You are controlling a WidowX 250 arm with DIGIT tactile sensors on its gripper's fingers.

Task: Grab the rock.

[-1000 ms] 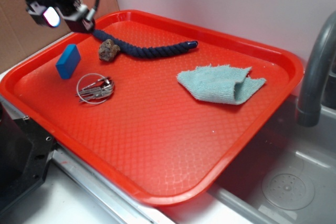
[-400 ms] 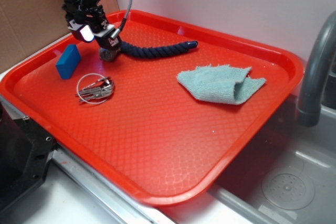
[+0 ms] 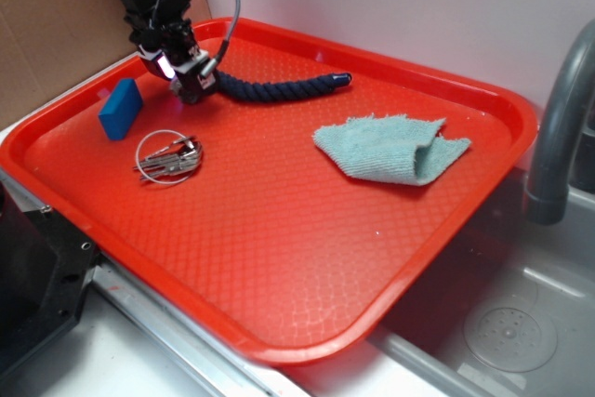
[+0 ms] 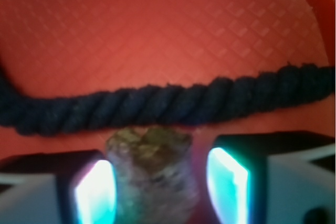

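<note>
The rock (image 4: 152, 166), a lumpy brown-grey stone, lies on the red tray (image 3: 279, 258) just in front of the dark blue rope (image 4: 157, 103). My gripper (image 3: 191, 83) is down at the tray's far left corner, over the rock, which it hides in the exterior view. In the wrist view my gripper (image 4: 160, 182) is open, with one finger on each side of the rock. The left pad (image 4: 94, 192) is close against the rock. A strip of red tray shows between the rock and the right pad (image 4: 228, 182).
A blue block (image 3: 120, 109) lies left of the gripper and a key ring (image 3: 169, 157) in front of it. The rope (image 3: 279, 88) runs right. A pale cloth (image 3: 390, 148) lies mid-right. A grey faucet (image 3: 558, 127) and sink (image 3: 511, 323) are right of the tray.
The gripper has come down and to the right from above the tray's far left corner, and now straddles the rock. The rock, rope and other things have not moved.
</note>
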